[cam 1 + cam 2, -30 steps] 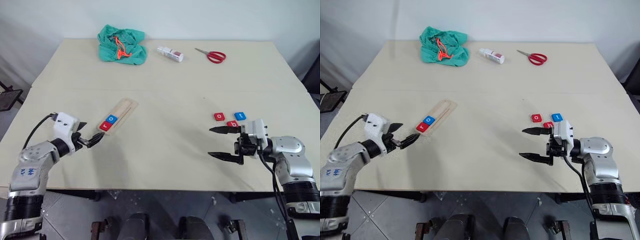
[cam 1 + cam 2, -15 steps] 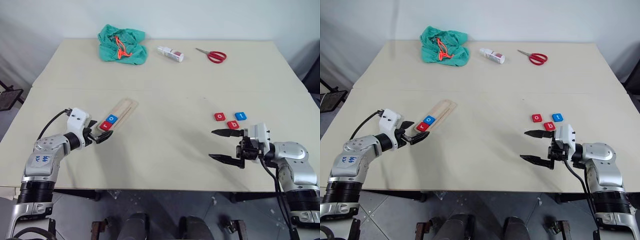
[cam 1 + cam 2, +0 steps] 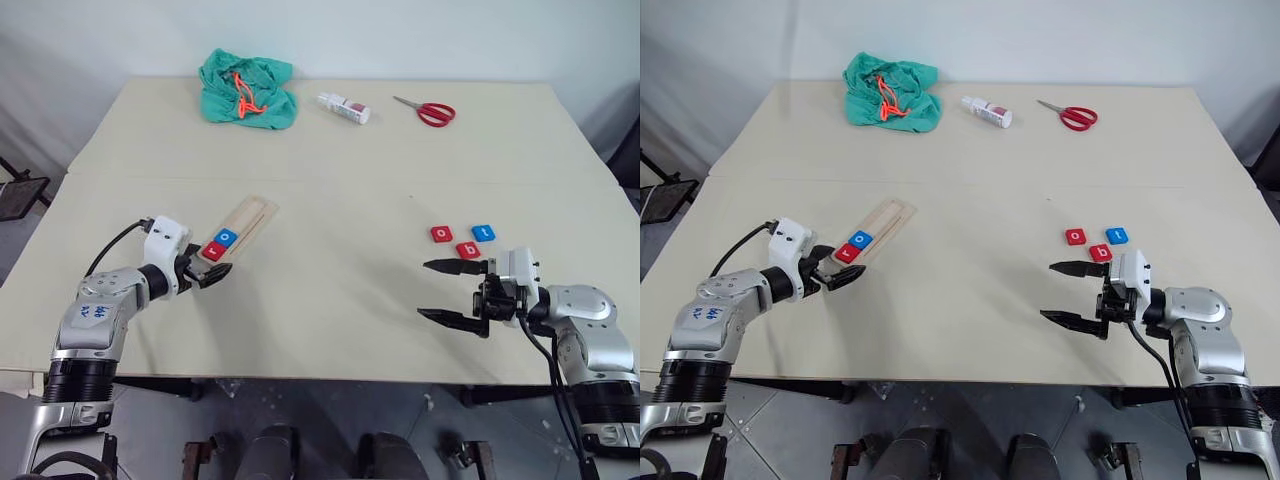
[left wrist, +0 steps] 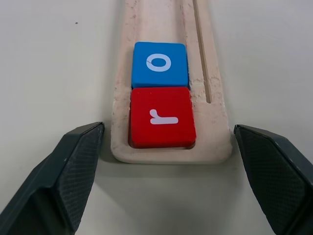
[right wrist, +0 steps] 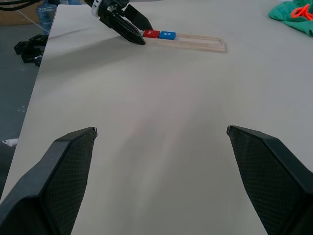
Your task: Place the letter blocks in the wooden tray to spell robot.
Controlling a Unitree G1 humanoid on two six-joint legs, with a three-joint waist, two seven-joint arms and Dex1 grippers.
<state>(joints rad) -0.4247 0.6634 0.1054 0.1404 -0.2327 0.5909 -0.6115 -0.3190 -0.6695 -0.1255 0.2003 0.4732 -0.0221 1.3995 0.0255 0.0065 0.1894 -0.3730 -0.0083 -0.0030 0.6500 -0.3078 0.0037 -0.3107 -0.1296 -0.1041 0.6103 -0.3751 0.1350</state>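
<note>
Pale tabletop [image 3: 330, 180] spreads across the head views, joined by a seam in the upper half. Over the last second the left claw [image 3: 214, 274] has been brought inward from the lower left to the near end of the wooden tray [image 3: 247, 215]; its jaws are spread, one on each side of that end, nothing grasped. Inside the tray a red r tile [image 4: 162, 117] and a blue o tile [image 4: 160, 64] lie touching, so two letters are judged done, and the tray may be about to be steadied.

At centre right a red o tile [image 3: 441, 234], a red b tile [image 3: 467, 250] and a blue t tile [image 3: 482, 233] lie loose. Just below them the right claw [image 3: 450, 291] is held released and empty.

Between tray and tiles the surface is bare. Green cloth [image 3: 245, 90], a small bottle [image 3: 343, 107] and red scissors [image 3: 428, 111] are kept along the far edge.
</note>
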